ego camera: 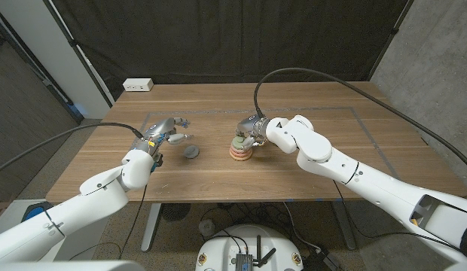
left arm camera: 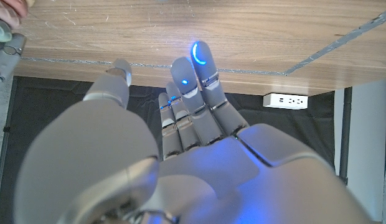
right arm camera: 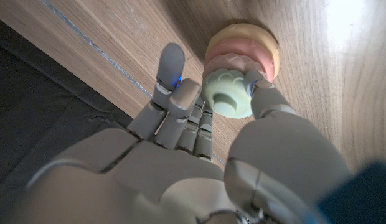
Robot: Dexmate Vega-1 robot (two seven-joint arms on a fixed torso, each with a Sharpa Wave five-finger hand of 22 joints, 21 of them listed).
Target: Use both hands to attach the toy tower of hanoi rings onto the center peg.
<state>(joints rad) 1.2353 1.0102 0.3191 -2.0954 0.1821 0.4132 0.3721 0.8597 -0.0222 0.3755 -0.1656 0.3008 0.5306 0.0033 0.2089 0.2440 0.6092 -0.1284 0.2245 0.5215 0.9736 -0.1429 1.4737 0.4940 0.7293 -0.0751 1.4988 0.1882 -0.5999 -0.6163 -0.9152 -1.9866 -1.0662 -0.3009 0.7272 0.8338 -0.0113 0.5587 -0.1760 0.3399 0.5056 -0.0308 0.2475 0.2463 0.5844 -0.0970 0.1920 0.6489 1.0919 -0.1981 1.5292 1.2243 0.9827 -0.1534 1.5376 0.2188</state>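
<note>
Already the stack of pastel rings [ego camera: 239,150], orange at the bottom, pink above and pale green on top, is sitting on the center peg at the middle of the head view. The right hand [ego camera: 255,132] is closing thumb and fingers around the pale green scalloped ring [right arm camera: 227,93], seemingly seating it. Left of centre, a small dark grey ring [ego camera: 191,151] is lying loose on the wooden table [ego camera: 309,169], apparently yet to go on. The left hand [ego camera: 164,132] is hovering above it, fingers spread, holding nothing
</note>
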